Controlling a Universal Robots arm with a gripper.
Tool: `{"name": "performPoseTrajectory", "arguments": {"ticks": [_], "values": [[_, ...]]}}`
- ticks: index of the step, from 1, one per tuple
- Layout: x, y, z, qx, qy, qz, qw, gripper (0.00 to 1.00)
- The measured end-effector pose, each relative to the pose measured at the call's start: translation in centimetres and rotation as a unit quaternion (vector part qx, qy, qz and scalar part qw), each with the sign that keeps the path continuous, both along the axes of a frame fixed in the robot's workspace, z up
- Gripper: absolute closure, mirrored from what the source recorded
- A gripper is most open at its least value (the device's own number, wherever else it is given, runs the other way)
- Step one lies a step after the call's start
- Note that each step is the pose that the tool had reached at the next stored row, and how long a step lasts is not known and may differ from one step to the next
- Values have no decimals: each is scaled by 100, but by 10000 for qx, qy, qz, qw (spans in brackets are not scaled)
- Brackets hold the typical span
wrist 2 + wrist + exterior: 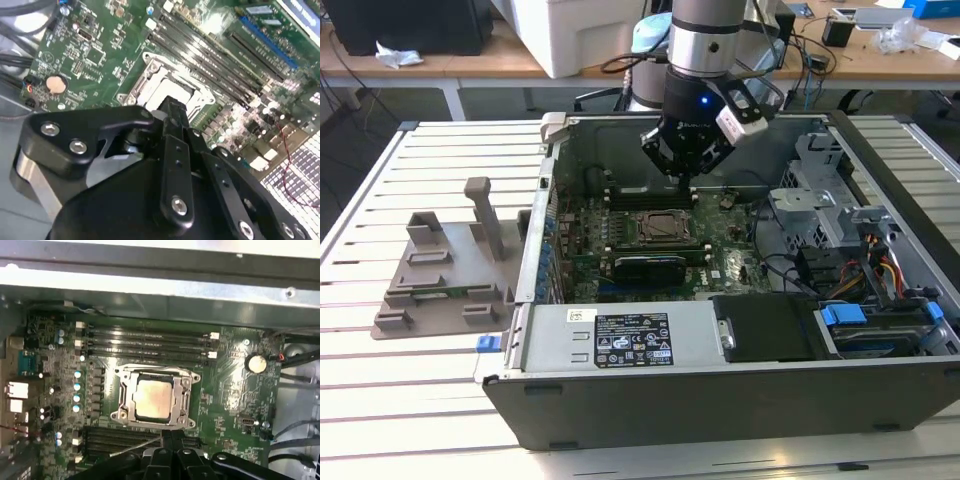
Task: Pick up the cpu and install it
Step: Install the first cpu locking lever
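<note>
The open computer case (720, 400) holds the green motherboard (230, 390), and the cpu (154, 399) lies seated in its metal socket frame (187, 390) there. The gripper (171, 436) hangs just above the socket's edge, fingers (172, 125) together, holding nothing.

White slatted table (380, 380), cluttered desks (520, 60)
</note>
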State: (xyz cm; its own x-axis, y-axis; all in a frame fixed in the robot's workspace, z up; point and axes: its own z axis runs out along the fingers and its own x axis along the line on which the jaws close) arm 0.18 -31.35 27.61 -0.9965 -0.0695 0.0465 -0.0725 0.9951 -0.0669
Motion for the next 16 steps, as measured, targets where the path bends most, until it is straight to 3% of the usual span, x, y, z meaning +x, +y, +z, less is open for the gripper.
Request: {"name": "performPoseTrajectory", "arguments": {"ticks": [2, 3, 16], "values": [[0, -4, 0, 155, 0, -1, 9999, 89], [0, -7, 0, 209, 0, -1, 9998, 89], [-1, -7, 0, 226, 0, -1, 9997, 89]]}}
